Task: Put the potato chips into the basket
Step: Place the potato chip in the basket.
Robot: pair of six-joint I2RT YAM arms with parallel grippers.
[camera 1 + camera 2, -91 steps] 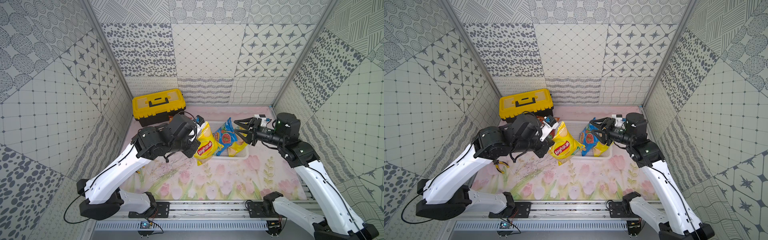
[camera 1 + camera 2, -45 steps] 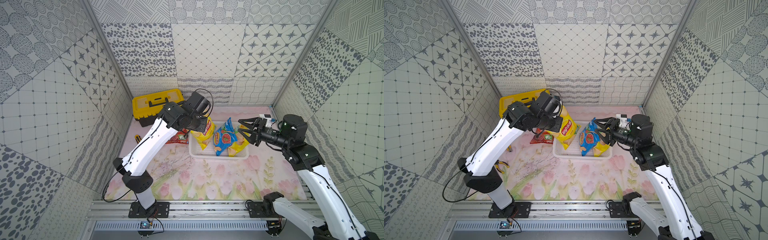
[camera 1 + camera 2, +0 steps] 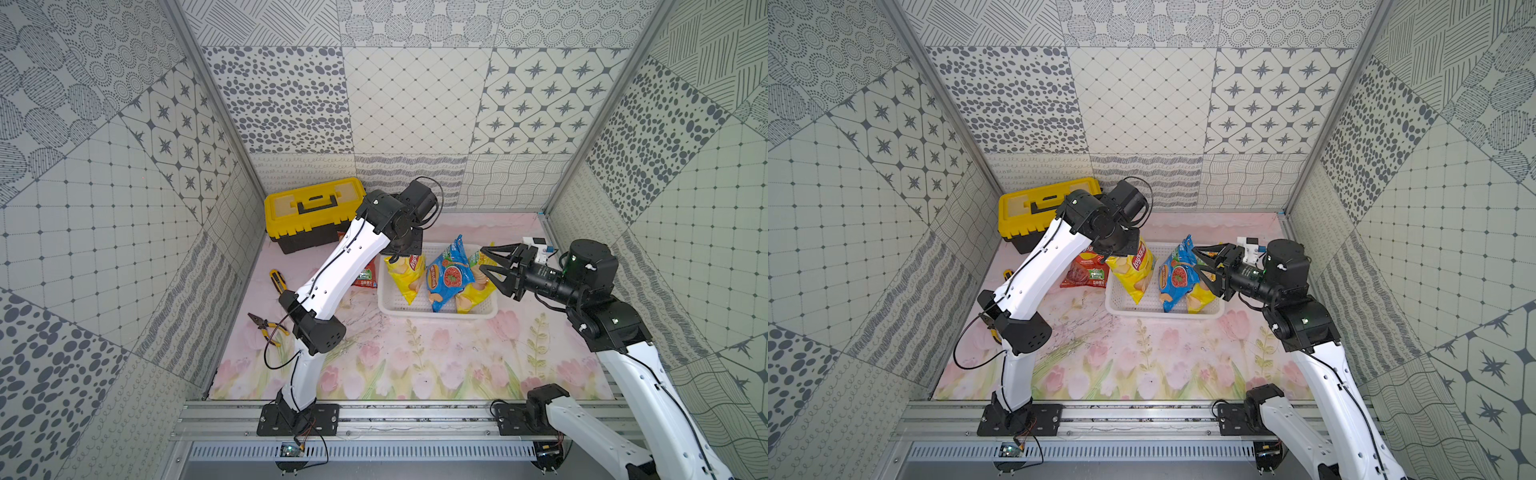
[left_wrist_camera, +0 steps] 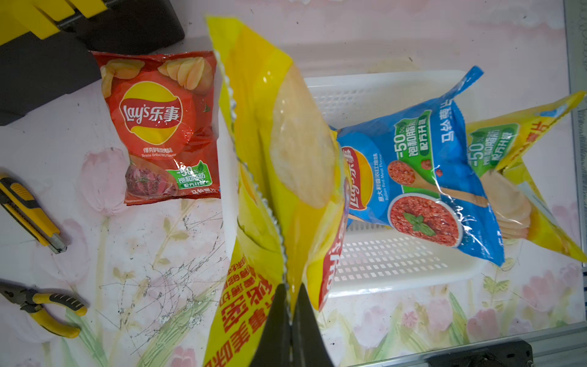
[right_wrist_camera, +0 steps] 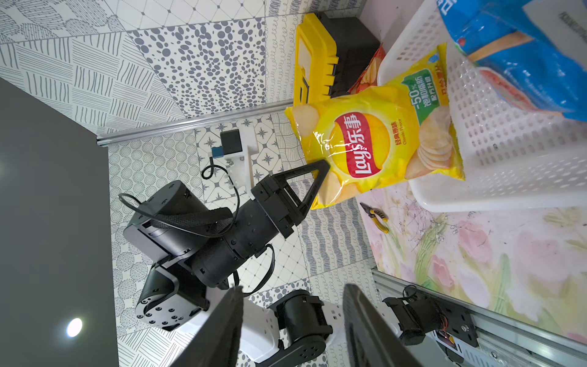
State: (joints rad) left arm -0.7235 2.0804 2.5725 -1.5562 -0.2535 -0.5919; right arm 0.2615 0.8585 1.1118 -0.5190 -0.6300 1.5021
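Observation:
My left gripper [image 4: 290, 295] is shut on the top edge of a yellow potato chips bag [image 3: 405, 276], which hangs over the left end of the white basket [image 3: 436, 312]. Its lower end reaches down inside the basket. A blue bag [image 3: 449, 276] and a second yellow bag [image 3: 473, 291] lean in the basket's right half. On the mat, just left of the basket, lies a red-orange bag [image 3: 1086, 270]. My right gripper [image 3: 483, 261] is open and holds nothing, hovering at the basket's right end beside the leaning bags. The right wrist view shows the held yellow bag [image 5: 374, 143].
A yellow-and-black toolbox [image 3: 316, 208] stands at the back left. A yellow box cutter [image 3: 276, 280] and yellow-handled pliers [image 3: 266, 328] lie on the mat near the left wall. The tiled walls close in on three sides.
The left arm has swung down and away from the camera, carrying the yellow bag over the basket's left end. The right gripper has drawn back slightly to the right and stayed open.

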